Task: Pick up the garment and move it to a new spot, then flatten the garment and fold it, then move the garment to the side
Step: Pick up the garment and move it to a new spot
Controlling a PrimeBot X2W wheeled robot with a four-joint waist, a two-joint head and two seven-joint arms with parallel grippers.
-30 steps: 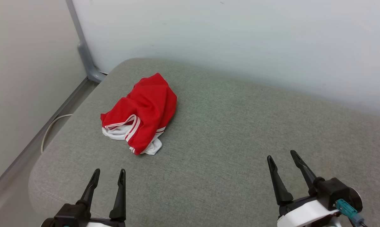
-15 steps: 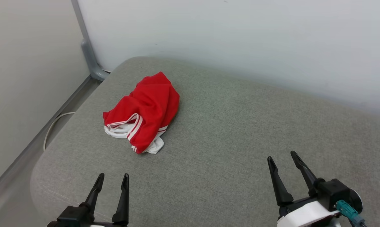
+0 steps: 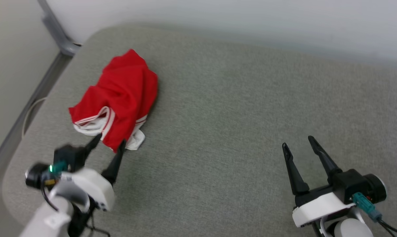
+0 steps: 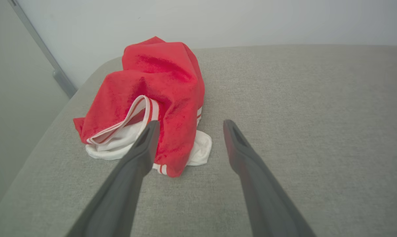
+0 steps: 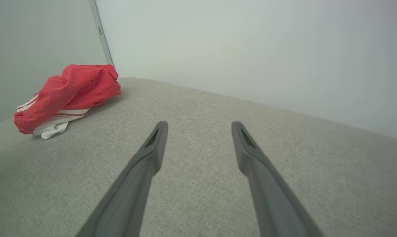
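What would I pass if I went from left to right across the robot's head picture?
First the white cable on the floor → the red garment → the right gripper, jaws open. The left gripper overlaps the garment, so it has no clear place in line.

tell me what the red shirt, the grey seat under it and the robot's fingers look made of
Garment: soft knit fabric, likely a polyester jersey; matte, slightly mesh-textured, it slumps in loose folds.
Cushion: woven grey upholstery over padding, judging by the flecked weave and rounded edge.
Fingers: dark matte moulded plastic or rubber; which one, the look leaves open.
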